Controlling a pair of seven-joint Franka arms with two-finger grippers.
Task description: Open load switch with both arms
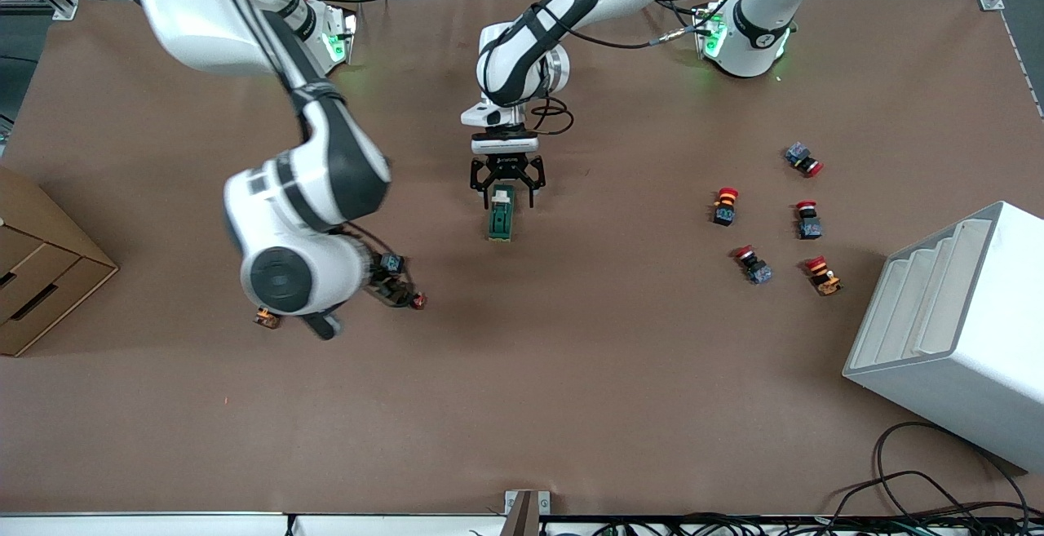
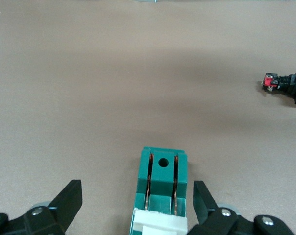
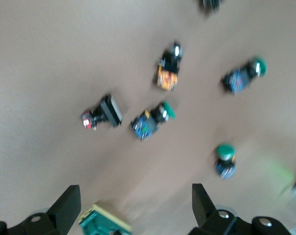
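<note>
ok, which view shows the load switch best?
Left wrist view: the load switch fills the foreground between the open left gripper, copper strips and white tab visible. Front view shows it whole but small; right wrist view catches only a blurred corner.

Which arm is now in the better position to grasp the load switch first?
The left. The left gripper hangs open directly over one end of the load switch, a finger on each side. The right gripper, also open, is over the green-capped push buttons toward the right arm's end of the table.
</note>
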